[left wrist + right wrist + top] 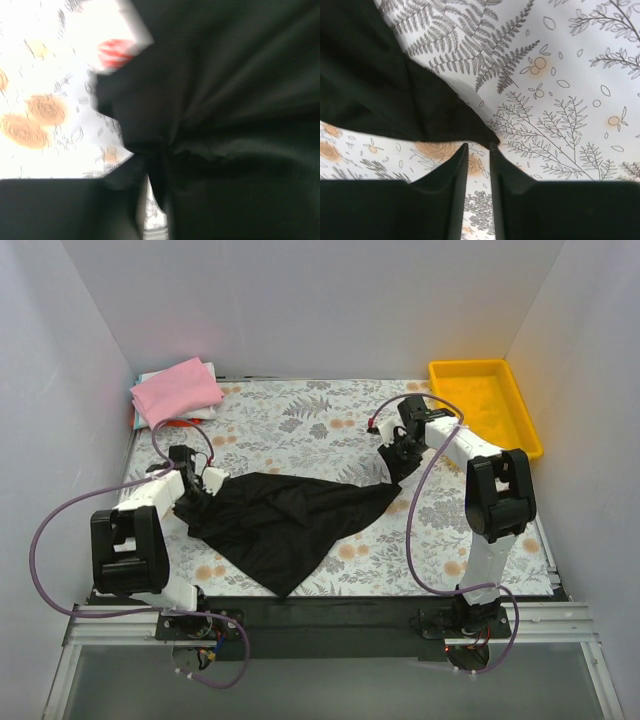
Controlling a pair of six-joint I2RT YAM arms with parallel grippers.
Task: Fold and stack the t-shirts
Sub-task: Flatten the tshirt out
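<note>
The black t-shirt lies spread and stretched across the middle of the flowered table. My left gripper is shut on its left edge. In the left wrist view black cloth runs between the dark fingers. My right gripper is at the shirt's tapered right corner. In the right wrist view the jaws stand a narrow gap apart, with the corner of the shirt loose at the fingertips. A folded pink t-shirt lies at the back left, on others with pale blue and orange-red edges.
A yellow plastic tray stands at the back right corner. White walls close in the table on the left, back and right. Purple cables loop beside both arms. A red patch shows blurred in the left wrist view.
</note>
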